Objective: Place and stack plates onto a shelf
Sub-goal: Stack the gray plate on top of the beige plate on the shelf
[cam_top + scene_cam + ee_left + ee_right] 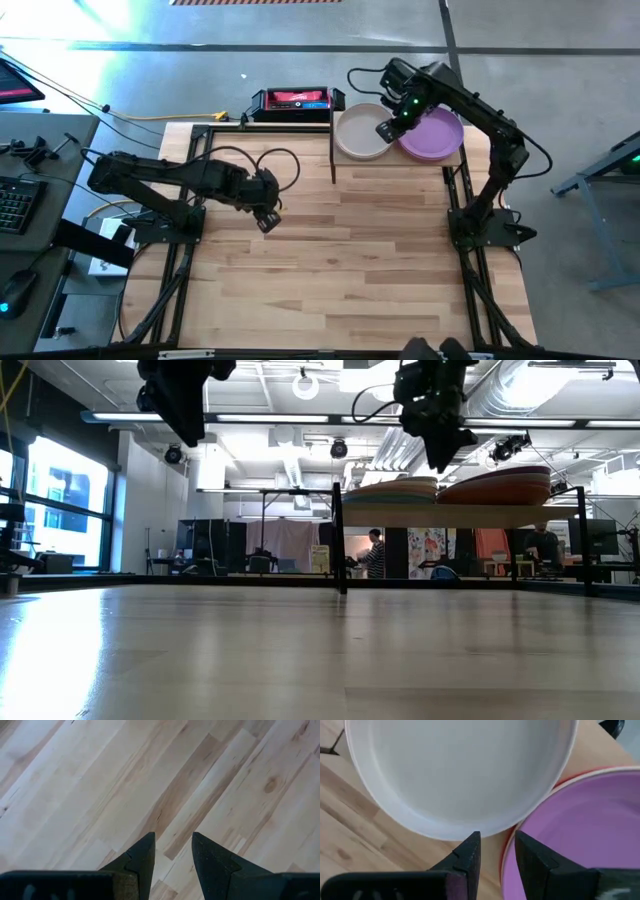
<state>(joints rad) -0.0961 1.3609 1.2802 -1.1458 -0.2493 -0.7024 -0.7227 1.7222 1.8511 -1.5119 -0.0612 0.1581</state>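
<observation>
Wooden table carries a shelf; both plate stacks lie flat, the right tool between them, barely open, empty.

The shelf is a raised light-wood board on thin black posts, standing at the table's far edge; on it sit two stacks of round, shallow matte plates, side by side and nearly touching; the left stack is topped by a pale grey plate (its inside bare and smooth), the right by a purple plate; an orange-red rim shows just under the purple one; in the low view both stacks rest flat on the board, several plates deep.
</observation>
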